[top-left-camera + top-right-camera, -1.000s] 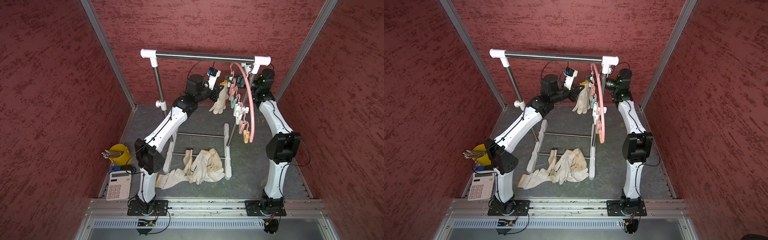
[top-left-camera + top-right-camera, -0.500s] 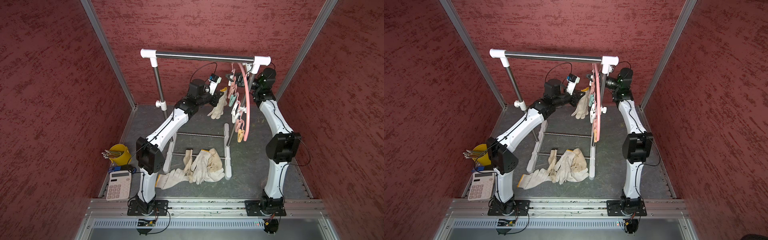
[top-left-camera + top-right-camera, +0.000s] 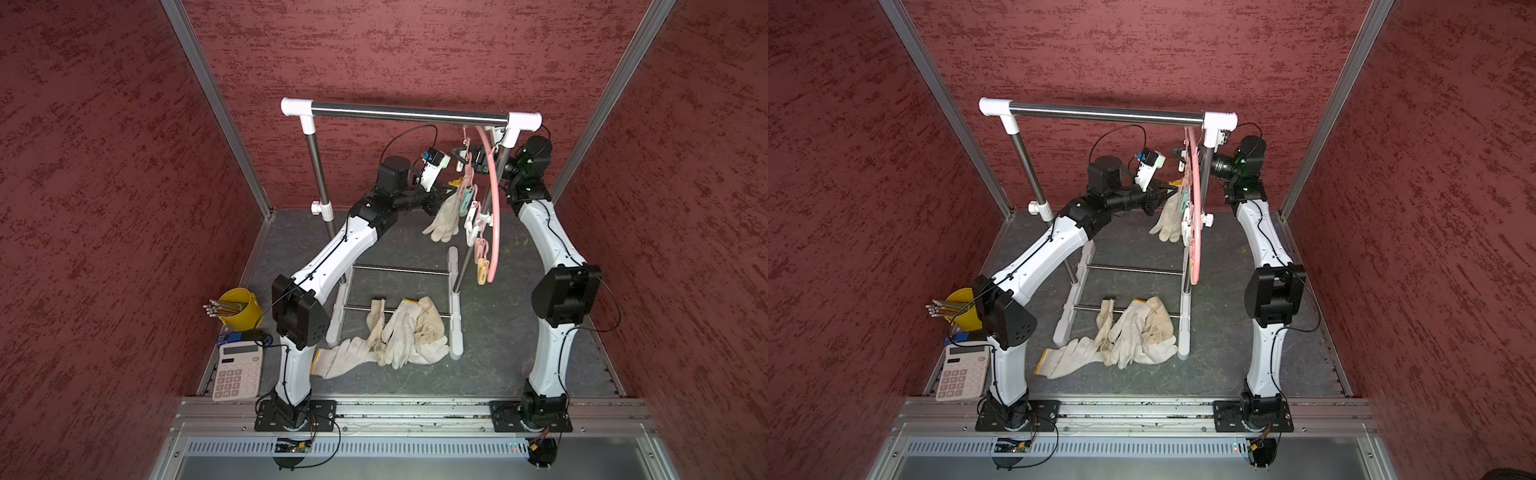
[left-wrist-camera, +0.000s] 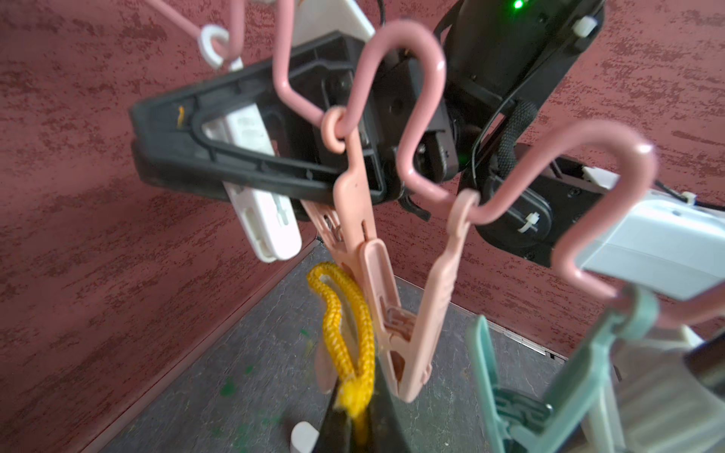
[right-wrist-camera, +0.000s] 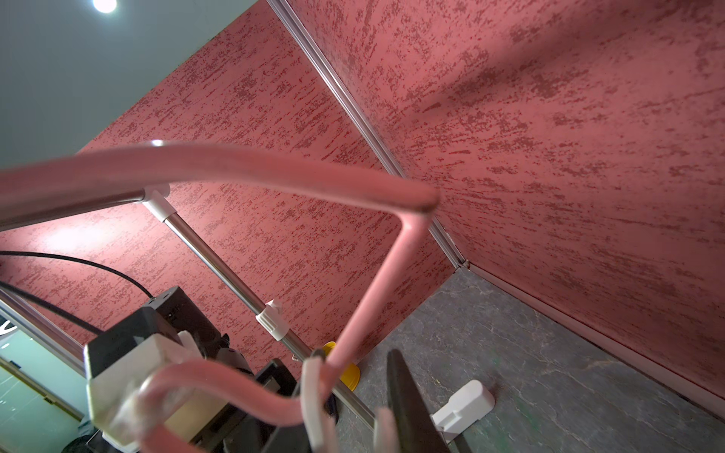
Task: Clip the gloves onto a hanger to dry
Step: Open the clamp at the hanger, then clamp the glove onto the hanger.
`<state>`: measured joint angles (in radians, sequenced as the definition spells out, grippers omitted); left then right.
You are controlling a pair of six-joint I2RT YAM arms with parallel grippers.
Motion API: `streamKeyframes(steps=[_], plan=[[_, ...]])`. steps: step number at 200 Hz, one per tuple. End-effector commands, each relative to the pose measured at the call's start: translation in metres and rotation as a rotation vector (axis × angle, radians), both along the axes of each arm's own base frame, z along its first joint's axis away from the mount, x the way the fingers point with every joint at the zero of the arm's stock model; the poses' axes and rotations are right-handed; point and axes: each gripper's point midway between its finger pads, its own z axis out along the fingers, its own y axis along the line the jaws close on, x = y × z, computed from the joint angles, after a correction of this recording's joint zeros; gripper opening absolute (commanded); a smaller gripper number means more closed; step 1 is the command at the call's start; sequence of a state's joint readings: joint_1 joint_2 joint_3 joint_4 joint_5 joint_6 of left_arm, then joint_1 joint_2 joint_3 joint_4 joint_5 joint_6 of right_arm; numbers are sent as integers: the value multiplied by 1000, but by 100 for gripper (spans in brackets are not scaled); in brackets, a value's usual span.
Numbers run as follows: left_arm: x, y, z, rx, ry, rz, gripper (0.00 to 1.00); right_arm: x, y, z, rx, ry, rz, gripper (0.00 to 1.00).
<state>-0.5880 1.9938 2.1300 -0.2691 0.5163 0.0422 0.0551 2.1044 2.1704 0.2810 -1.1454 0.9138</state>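
Up near the steel rack (image 3: 407,113) bar's right end, a knitted glove (image 3: 444,214) is gripped at its yellow cuff by the closed left gripper (image 4: 355,427), just beside a pink clip (image 4: 376,274) on the pink hanger (image 3: 493,216). A white clip (image 4: 266,219) is pinched by the right gripper (image 4: 141,141) (jaws narrow). Other gloves (image 3: 399,332) are piled on the floor.

A steel garment rack with white joints (image 3: 409,113) stands on the surface (image 3: 498,353). From its right end hangs a curved pink plastic hanger (image 3: 495,208). The right claw (image 4: 141,145) pinches a white plastic clip (image 4: 270,223) at its rear; just left, the left claw (image 4: 355,427) holds an off-white knitted glove (image 3: 444,214). More knitted gloves (image 3: 411,332) lie heaped between the rack's feet. Far left, a white calculator (image 3: 237,370) sits before a yellow pencil cup (image 3: 242,308).
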Motion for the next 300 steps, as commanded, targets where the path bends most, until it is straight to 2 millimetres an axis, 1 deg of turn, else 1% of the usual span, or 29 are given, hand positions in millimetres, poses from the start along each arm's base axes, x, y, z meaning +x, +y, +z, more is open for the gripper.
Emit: streamKeyframes(steps=[1,30,55,106,138,214,235,266,288,300], plan=[[2,6,30,-37,-84,7,0,-6,1,16,5,-45,6,10],[8,8,36,-41,-104,20,0,-8,3,15,2,-41,12,10],[13,7,34,-34,-101,24,0,-11,5,16,3,-41,17,10],[18,3,9,2,-53,16,0,-14,5,23,7,-58,17,10],[19,-2,1,9,-44,8,0,-15,5,23,7,-56,18,10],[24,-5,7,0,-58,13,0,-17,10,20,3,-45,33,9],[26,-5,6,3,-56,19,0,-19,10,20,1,-49,38,9],[30,-1,12,-13,-62,32,0,-19,11,18,-3,-44,41,8],[31,0,9,-11,-48,29,0,-20,10,21,-2,-55,35,8],[32,-1,1,3,-32,27,0,-19,10,24,0,-61,33,8]])
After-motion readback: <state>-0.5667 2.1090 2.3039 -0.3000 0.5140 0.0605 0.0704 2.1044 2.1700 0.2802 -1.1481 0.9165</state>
